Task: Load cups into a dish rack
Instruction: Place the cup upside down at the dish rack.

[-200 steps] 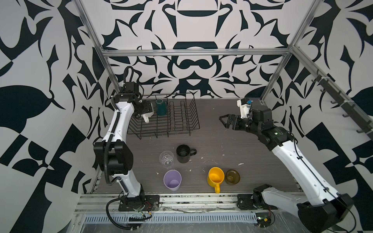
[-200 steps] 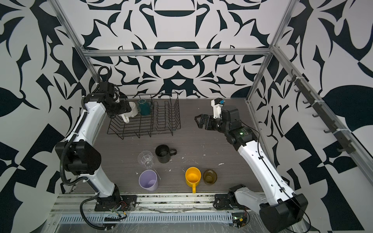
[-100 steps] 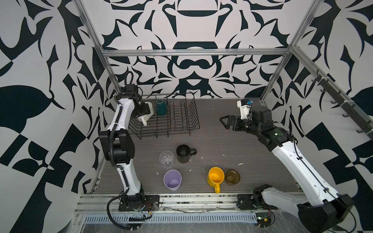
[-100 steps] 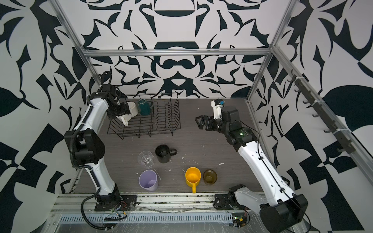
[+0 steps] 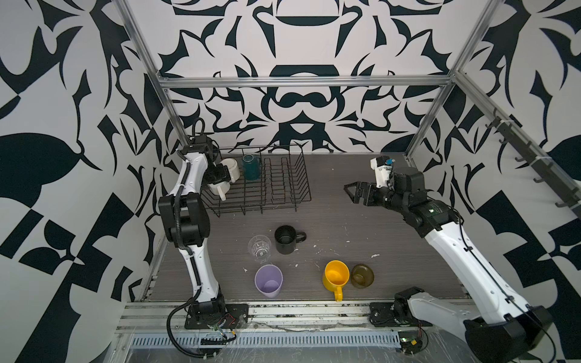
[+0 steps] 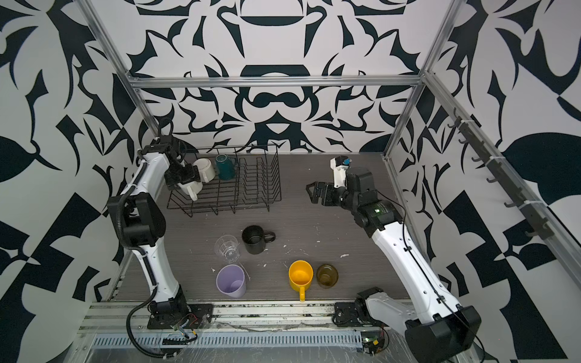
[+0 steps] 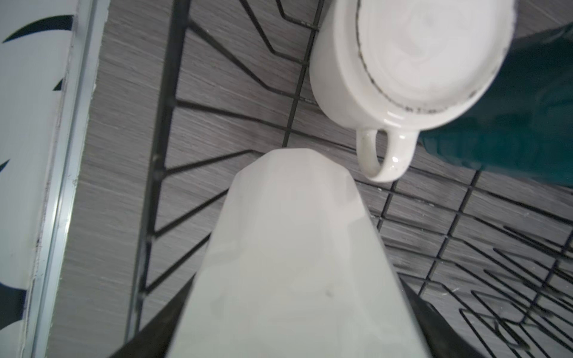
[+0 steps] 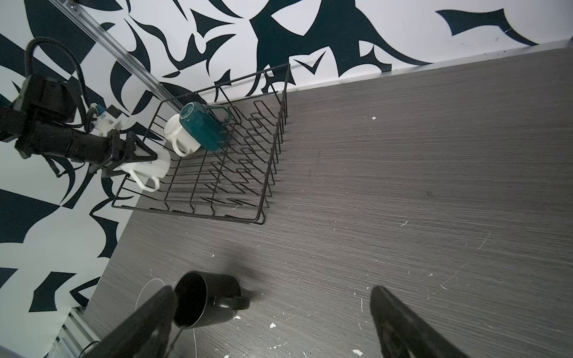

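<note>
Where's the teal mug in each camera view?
Top view: teal mug in the rack, at its far rail, next to the cream mug.
Top view: same spot.
Left wrist: teal blur behind the cream mug.
Right wrist: in the rack, beside the cream mug.
Landmark: the cream mug.

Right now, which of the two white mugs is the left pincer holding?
The white mug over the rack's left edge, clamped in the left pincer. The cream mug stands upside down in the rack beside the teal mug, untouched.
</note>
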